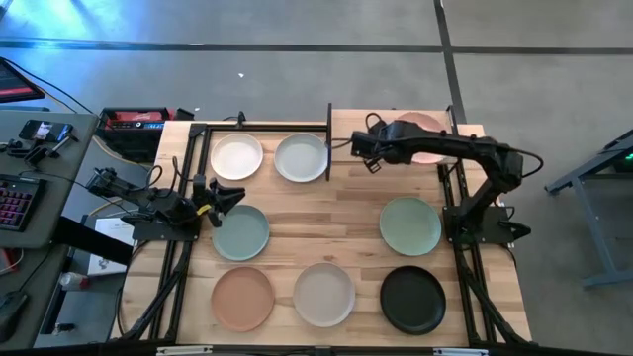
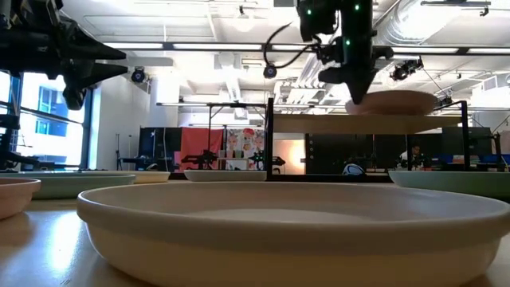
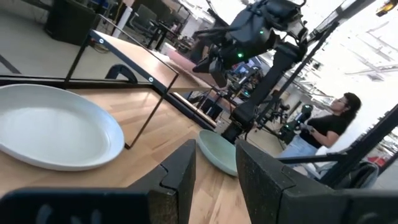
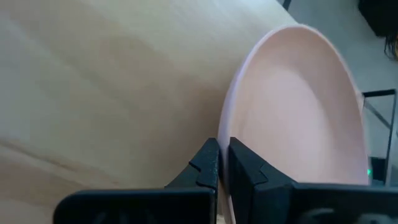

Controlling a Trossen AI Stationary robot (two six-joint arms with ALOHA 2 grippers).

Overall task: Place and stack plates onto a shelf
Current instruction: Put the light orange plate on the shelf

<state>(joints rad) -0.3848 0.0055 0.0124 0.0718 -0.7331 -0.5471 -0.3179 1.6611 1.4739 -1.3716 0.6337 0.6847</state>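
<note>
The right claw [image 1: 398, 138] pinched the rim of the pink plate [image 1: 425, 136] as the plate lay on the shelf [image 1: 348, 121] at the desk's far right corner, its fingers nearly pressed together on the edge. The step in hand appeared to be the setting down of the first plate; no other plate had yet been shelved. The left claw [image 1: 229, 194] hung spread and empty over the desk's [image 1: 356, 213] left edge, just beside the blue-green plate [image 1: 241, 231]. The white plate [image 1: 237, 156] and pale grey plate [image 1: 301, 157] lay along the far edge, the mint green plate [image 1: 410, 224] near the right edge, and the peach plate [image 1: 242, 298], beige plate [image 1: 323, 294] and black plate [image 1: 412, 299] along the near edge. The next move likely called for the fingers to part and draw back without dragging the plate, then fetch another to stack.
</note>
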